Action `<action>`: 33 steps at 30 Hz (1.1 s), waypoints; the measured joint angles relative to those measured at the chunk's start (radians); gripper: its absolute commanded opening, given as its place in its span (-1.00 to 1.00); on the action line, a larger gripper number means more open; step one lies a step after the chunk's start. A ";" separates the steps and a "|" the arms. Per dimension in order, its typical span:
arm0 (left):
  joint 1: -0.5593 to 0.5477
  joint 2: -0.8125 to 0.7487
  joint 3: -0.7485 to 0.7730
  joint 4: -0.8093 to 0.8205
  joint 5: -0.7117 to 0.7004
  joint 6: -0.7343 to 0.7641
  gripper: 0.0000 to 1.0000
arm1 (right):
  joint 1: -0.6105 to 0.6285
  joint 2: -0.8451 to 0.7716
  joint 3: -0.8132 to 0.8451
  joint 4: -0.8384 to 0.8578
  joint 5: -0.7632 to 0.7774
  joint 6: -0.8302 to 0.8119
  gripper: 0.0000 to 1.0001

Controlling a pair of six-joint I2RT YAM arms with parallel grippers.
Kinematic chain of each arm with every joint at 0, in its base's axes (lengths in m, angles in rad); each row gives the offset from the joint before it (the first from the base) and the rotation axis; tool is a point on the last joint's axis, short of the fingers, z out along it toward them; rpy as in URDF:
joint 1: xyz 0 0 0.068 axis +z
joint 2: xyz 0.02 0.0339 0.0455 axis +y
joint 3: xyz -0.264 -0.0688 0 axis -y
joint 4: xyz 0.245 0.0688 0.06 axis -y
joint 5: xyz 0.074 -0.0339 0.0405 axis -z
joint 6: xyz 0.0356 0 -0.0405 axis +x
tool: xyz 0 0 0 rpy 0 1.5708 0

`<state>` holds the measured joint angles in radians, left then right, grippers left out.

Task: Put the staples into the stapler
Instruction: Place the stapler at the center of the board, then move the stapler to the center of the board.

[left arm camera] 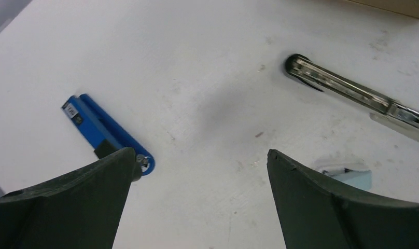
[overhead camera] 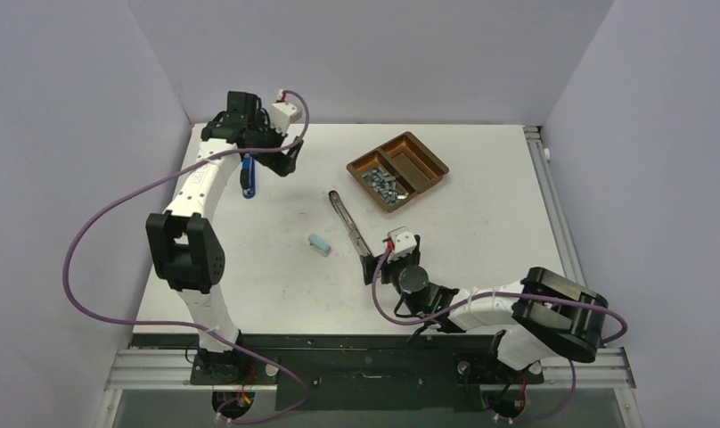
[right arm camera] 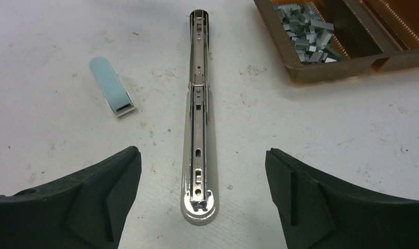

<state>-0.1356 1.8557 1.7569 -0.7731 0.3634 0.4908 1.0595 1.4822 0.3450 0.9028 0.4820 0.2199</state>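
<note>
The staples [right arm camera: 303, 31] are piled in a tray [right arm camera: 332, 67] toward the tabletop's far right; the opened stapler [right arm camera: 198, 129] lies mid-tabletop. Left tool [left arm camera: 200, 153] and right tool [right arm camera: 202, 153] gape empty. One seemingly loose strip should be pinched squarely.

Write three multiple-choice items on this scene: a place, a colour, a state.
1. Where do the staples lie? A) in the brown tray B) on bare table C) in a cup
2. What colour is the slim bar by the left arm? A) red B) blue C) green
3. How does the right pincer stand? A) open B) shut on a strip C) shut on a box
Key: 1 A, heaped in one tray compartment; 2 B, plainly blue; 3 A, fingers spread, the stapler lying between them.
</note>
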 measured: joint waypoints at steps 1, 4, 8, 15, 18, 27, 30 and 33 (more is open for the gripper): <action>0.005 0.014 0.020 0.000 -0.045 -0.029 0.93 | 0.001 -0.024 0.011 -0.028 0.000 -0.003 0.78; 0.028 0.090 0.128 0.008 -0.179 -0.126 0.93 | 0.008 -0.077 0.037 -0.087 0.002 -0.018 0.78; 0.070 0.236 0.317 0.005 -0.340 -0.251 0.84 | 0.030 -0.093 0.069 -0.139 0.005 -0.026 0.75; 0.109 0.388 0.422 -0.036 -0.515 -0.370 0.37 | 0.055 -0.108 0.076 -0.195 0.023 -0.019 0.61; 0.108 0.421 0.422 -0.066 -0.544 -0.393 0.22 | 0.060 -0.120 0.076 -0.211 0.035 -0.008 0.57; 0.105 0.454 0.314 -0.108 -0.556 -0.433 -0.17 | 0.061 -0.125 0.076 -0.233 0.054 0.027 0.44; 0.109 0.454 0.289 -0.098 -0.566 -0.441 -0.45 | 0.061 -0.130 0.076 -0.241 0.056 0.032 0.38; 0.115 0.454 0.261 -0.077 -0.569 -0.452 -0.63 | 0.061 -0.140 0.076 -0.243 0.058 0.036 0.33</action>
<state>-0.0208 2.3093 2.0174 -0.8497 -0.2058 0.0391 1.1202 1.3426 0.4213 0.6601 0.5396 0.2558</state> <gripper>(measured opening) 0.290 0.690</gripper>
